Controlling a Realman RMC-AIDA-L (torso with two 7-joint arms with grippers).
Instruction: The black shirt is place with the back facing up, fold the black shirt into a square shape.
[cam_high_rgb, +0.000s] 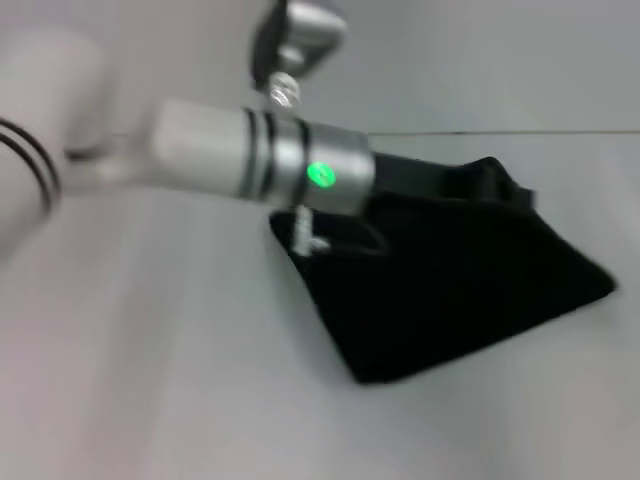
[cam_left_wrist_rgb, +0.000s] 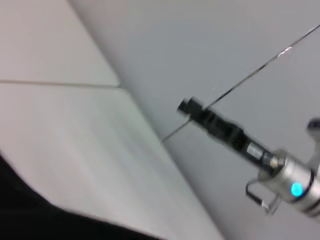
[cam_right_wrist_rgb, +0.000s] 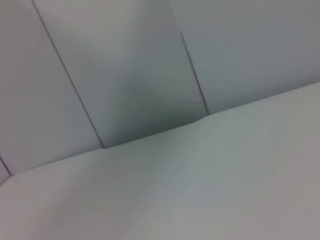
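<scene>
The black shirt (cam_high_rgb: 450, 290) lies on the white table (cam_high_rgb: 150, 360) as a bunched, roughly triangular heap right of centre, and its upper edge rises toward my left gripper (cam_high_rgb: 505, 185). That gripper reaches in from the left on a white and silver arm and merges with the dark cloth. A corner of the shirt (cam_left_wrist_rgb: 30, 220) shows in the left wrist view. The same view shows my right gripper (cam_left_wrist_rgb: 187, 106) farther off, in the air on a silver wrist with a blue light. The right wrist view holds only table and wall.
White table surface (cam_right_wrist_rgb: 210, 190) spreads to the left of and in front of the shirt. A grey panelled wall (cam_right_wrist_rgb: 125, 65) stands behind the table's back edge. A silver arm part (cam_high_rgb: 298, 40) hangs at the top of the head view.
</scene>
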